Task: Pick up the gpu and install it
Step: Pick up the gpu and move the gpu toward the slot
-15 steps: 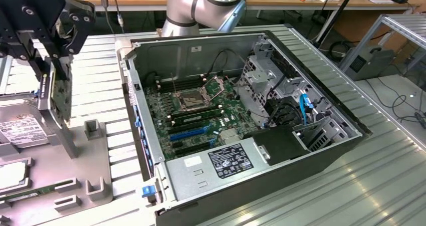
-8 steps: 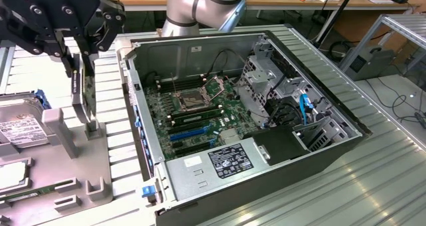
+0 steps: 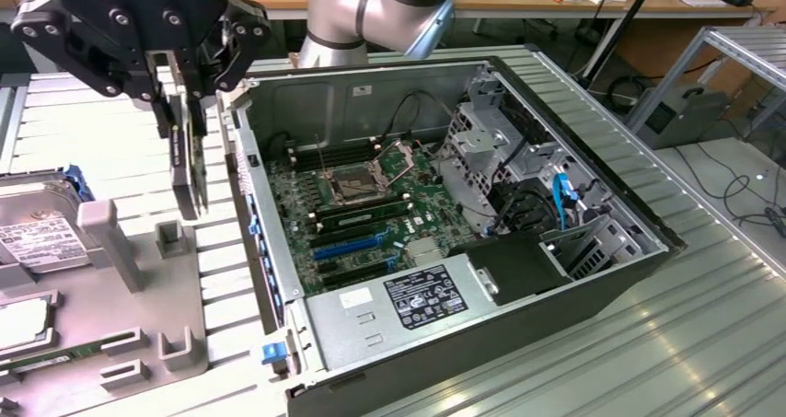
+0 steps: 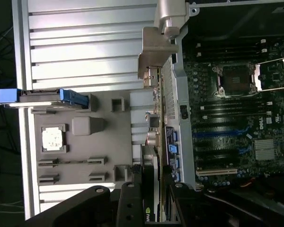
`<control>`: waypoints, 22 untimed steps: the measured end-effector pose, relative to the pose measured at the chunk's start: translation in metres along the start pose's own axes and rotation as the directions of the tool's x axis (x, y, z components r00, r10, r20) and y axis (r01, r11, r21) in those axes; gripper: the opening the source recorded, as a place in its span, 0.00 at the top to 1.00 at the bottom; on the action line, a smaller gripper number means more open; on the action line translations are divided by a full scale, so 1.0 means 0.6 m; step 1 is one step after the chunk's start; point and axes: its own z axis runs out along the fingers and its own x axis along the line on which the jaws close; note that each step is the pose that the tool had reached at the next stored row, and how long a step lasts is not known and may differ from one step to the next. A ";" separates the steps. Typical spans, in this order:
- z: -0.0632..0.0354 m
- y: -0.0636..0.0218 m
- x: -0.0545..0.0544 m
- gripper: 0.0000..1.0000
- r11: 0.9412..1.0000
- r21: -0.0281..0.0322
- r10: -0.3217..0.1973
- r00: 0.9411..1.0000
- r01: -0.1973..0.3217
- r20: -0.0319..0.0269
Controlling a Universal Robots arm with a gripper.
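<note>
Closest to the wrist camera, the gripper (image 4: 152,191) has its black fingers (image 4: 130,203) pinching the gpu (image 4: 157,142) by the near end, one on each flat face. From there the card runs roughly level, crosswise to the way the gripper points, with its silver bracket (image 4: 155,52) at the far end. In the exterior view the gripper (image 3: 184,90) hangs at upper left with the gpu (image 3: 187,173) dangling edge-on below it, long axis roughly level, clear of the grey holder (image 3: 147,316) beneath. The card is just outside the open case (image 3: 252,214), beside its near wall. The blue slots (image 3: 350,247) on the motherboard (image 3: 368,187) lie lower and toward the exterior view's right. Judging by that, the slots run crosswise to the hanging card's long axis.
</note>
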 end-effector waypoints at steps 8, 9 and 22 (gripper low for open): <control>0.000 0.002 -0.034 0.73 1.000 -0.001 0.000 1.000 0.000 -0.004; 0.000 0.003 -0.039 0.73 1.000 -0.001 0.000 1.000 0.000 -0.005; 0.001 0.007 -0.100 0.73 1.000 -0.002 0.001 1.000 -0.001 -0.012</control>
